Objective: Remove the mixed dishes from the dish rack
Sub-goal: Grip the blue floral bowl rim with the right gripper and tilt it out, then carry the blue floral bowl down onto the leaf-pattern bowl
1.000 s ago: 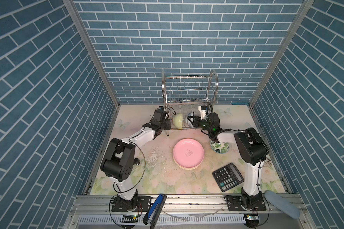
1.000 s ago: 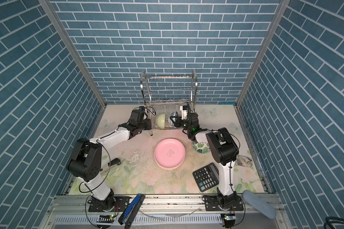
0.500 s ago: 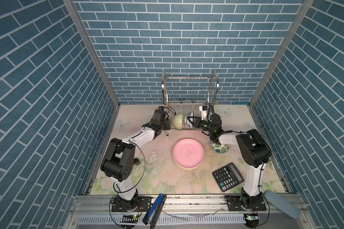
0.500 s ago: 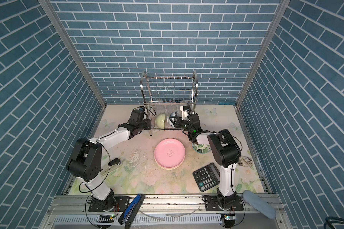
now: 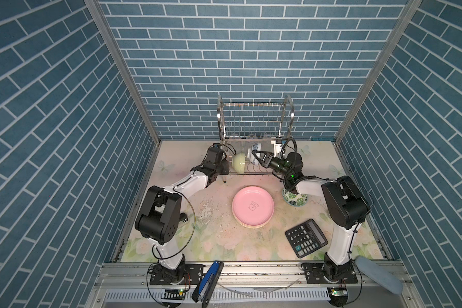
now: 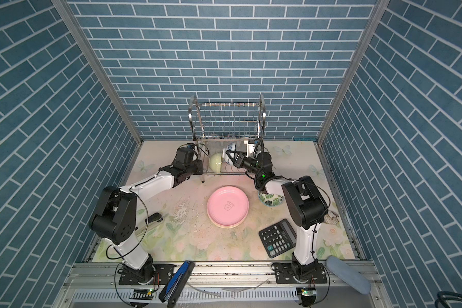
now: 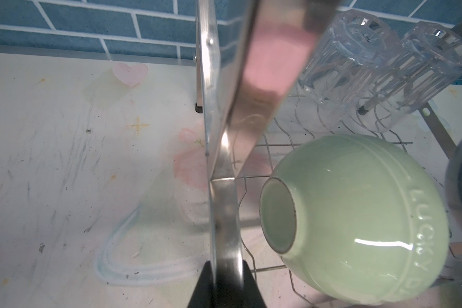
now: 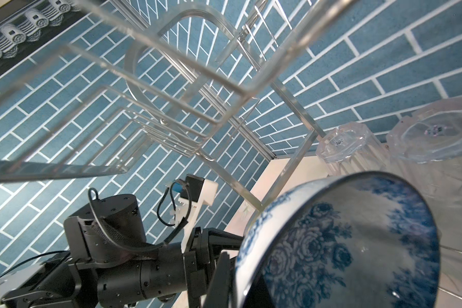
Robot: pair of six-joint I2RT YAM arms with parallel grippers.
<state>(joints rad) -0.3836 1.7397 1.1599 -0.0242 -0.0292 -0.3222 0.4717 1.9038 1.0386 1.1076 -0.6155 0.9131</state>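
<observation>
At dish rack (image 5: 255,106): left fingers (image 7: 202,290) tight on frame (image 7: 226,213), right fingers (image 8: 220,274) tight on blue-white bowl (image 8: 331,253).

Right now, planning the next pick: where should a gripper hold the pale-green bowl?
Likely its rim, from the side of the right gripper: the pale-green bowl lies on its side in the dish rack, foot toward the left gripper, mouth turned away.
</observation>
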